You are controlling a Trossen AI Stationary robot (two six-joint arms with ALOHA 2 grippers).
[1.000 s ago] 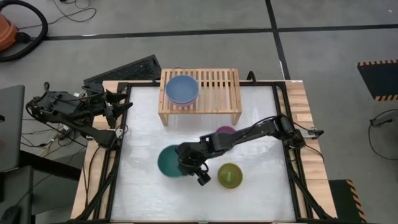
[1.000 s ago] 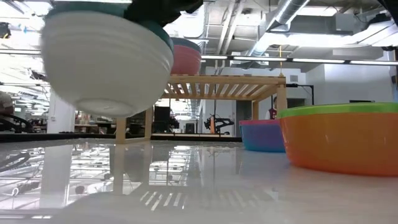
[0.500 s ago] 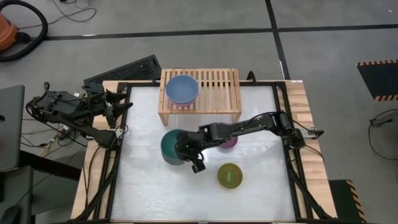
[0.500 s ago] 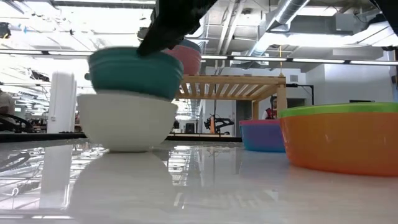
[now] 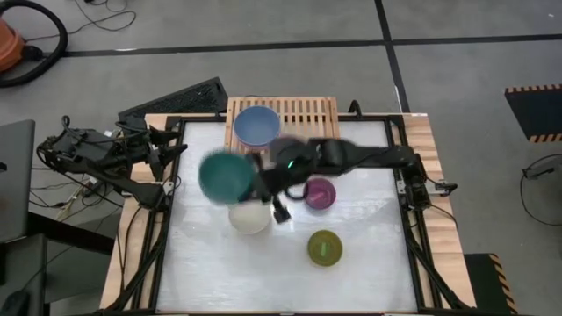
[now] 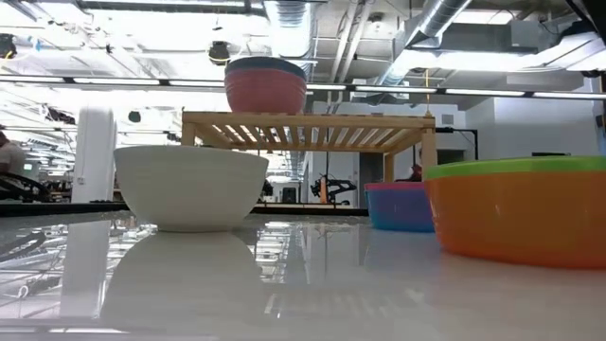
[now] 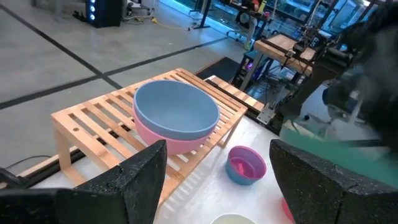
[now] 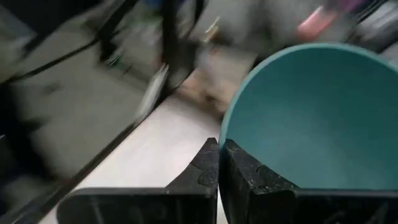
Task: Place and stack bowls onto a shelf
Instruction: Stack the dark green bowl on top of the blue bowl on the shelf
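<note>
My right gripper (image 8: 221, 155) is shut on the teal bowl (image 5: 226, 175), which it holds up in the air left of the shelf's front. The bowl is above the low view. The cream-white bowl (image 5: 249, 217) rests on its base on the table below. A blue-grey bowl nested in a pink one (image 5: 256, 125) stands on the left part of the light-wood shelf (image 5: 303, 112). My left gripper (image 7: 214, 180) waits open at the table's far left corner, looking at the shelf (image 7: 106, 118). My right gripper pinches the teal bowl's wall at the rim (image 8: 222, 138), one finger inside the bowl and one outside. The fingers come nearly level from the table's right side. The bowl is lifted clear, its opening facing up.
A purple bowl (image 5: 320, 193) stands at mid-table. Nearer the front an olive-green bowl (image 5: 325, 248) sits in an orange one (image 6: 516, 223). The shelf's right half (image 5: 312, 118) is bare slats. A black slatted panel (image 5: 176, 98) lies beyond the far left corner.
My right gripper has risen and swung toward the table's far left with the teal bowl. The cream-white bowl, which hung under the teal one a second ago, now rests on the table. The teal bowl has come off it and is lifted clear.
</note>
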